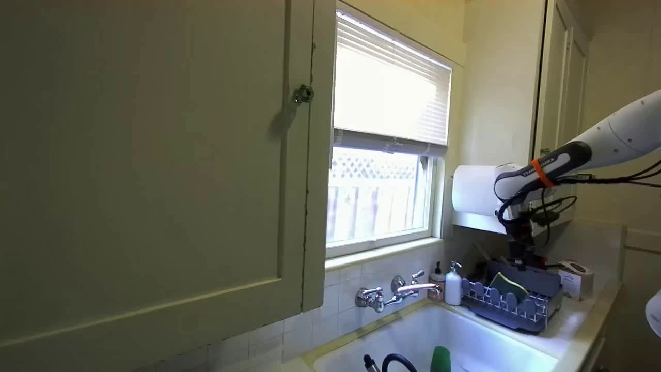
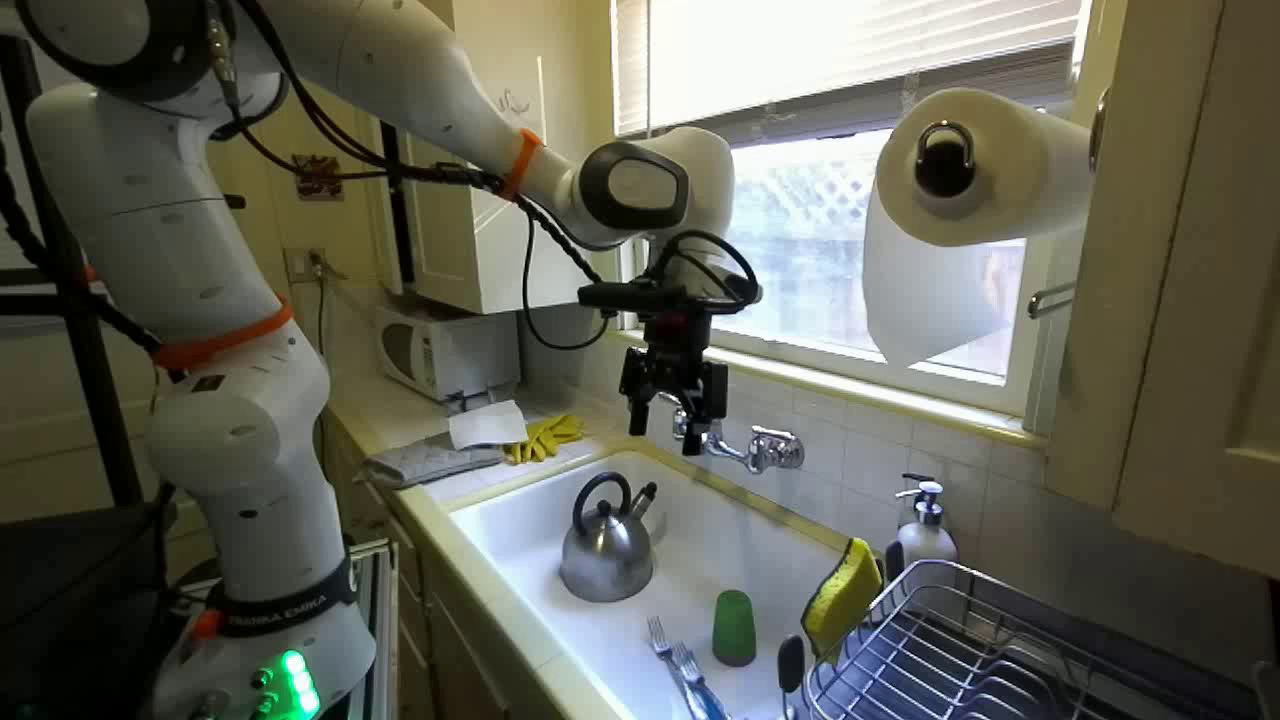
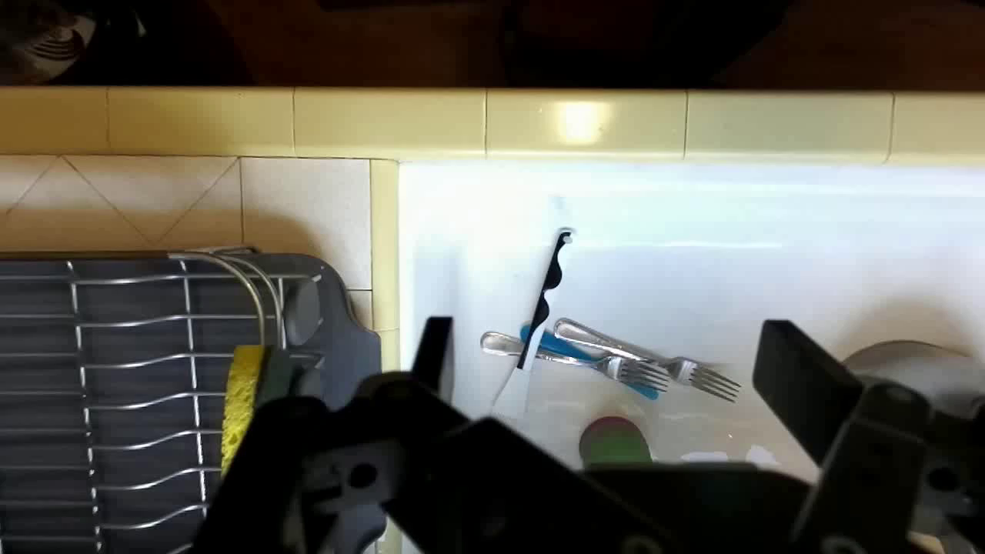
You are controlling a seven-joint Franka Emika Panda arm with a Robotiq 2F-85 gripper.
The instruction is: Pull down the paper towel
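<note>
The paper towel roll (image 2: 1040,185) is white and mounted sideways on a cabinet side by the window. It also shows in an exterior view (image 1: 472,191), partly behind the arm. The paper towel (image 2: 925,290) hangs as a loose white sheet from the roll, its lower end slanting to a point in front of the window. My gripper (image 2: 665,440) is open and empty, pointing down above the sink, apart from the sheet. In the wrist view the two fingers (image 3: 608,338) are wide apart with nothing between them. The paper towel is out of the wrist view.
A dish rack (image 2: 930,640) with a yellow sponge (image 2: 843,600) and a soap bottle (image 2: 928,545) stand below the roll. The sink (image 2: 530,510) holds a kettle (image 2: 607,560), a green cup (image 2: 735,630) and forks (image 3: 616,350). A faucet (image 2: 775,448) sticks out from the wall.
</note>
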